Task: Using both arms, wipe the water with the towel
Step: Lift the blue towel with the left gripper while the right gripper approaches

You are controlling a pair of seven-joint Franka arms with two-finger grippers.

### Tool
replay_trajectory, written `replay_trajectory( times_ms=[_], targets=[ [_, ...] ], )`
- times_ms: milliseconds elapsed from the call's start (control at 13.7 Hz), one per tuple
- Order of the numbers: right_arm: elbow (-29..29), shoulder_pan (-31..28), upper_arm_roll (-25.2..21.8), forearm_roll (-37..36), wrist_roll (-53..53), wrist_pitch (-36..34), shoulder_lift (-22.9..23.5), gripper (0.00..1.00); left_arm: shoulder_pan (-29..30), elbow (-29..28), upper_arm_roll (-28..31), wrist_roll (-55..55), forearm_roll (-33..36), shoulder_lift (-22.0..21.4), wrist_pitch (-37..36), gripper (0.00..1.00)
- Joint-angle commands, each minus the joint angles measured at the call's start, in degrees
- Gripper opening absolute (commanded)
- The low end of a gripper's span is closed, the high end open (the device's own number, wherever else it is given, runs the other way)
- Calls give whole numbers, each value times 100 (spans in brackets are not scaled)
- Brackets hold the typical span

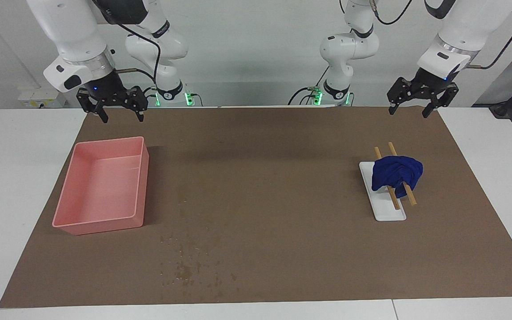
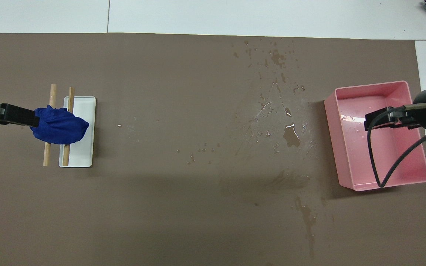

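Your left gripper [image 1: 421, 100] hangs in the air over the brown mat [image 1: 265, 186], at the left arm's end of the table [image 1: 20, 186], with its fingers spread wide and nothing between them. Your right gripper [image 1: 113, 104] hangs the same way over the mat's edge at the right arm's end, above the pink bin [image 1: 100, 186]; its fingers are also spread wide and empty. Neither gripper touches anything.

The blue towel [image 1: 396, 174] is bunched in a loose heap and draped over two wooden sticks [image 1: 403, 184], which lie side by side, one along the edge of a small white tray [image 1: 387, 211] and the other just off it. You will find that tray toward the left arm's end of the mat, about as far from the robots as the left gripper's spot.

The water [image 2: 290, 135] lies on the mat as scattered drops and one small puddle, between the tray and the pink bin but much closer to the bin. Some drops spread farther from the robots than the bin, and a faint wet streak runs nearer to the robots beside it. The bin stands upright and open, with a few wet glints on its floor in the overhead view.
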Motion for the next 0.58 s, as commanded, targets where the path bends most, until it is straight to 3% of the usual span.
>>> replay_trajectory(
  times_ms=[0, 292, 511],
  targets=[
    [-30, -52, 17, 121, -29, -73, -41, 100, -73, -11, 26, 17, 100, 2, 100, 100],
    [-30, -52, 17, 121, -29, -73, -41, 100, 23, -142, 43, -10, 91, -25, 257, 100],
    [-30, -43, 26, 121, -21, -73, -41, 100, 339, -589, 52, -123, 126, 1, 1046, 100]
  ],
)
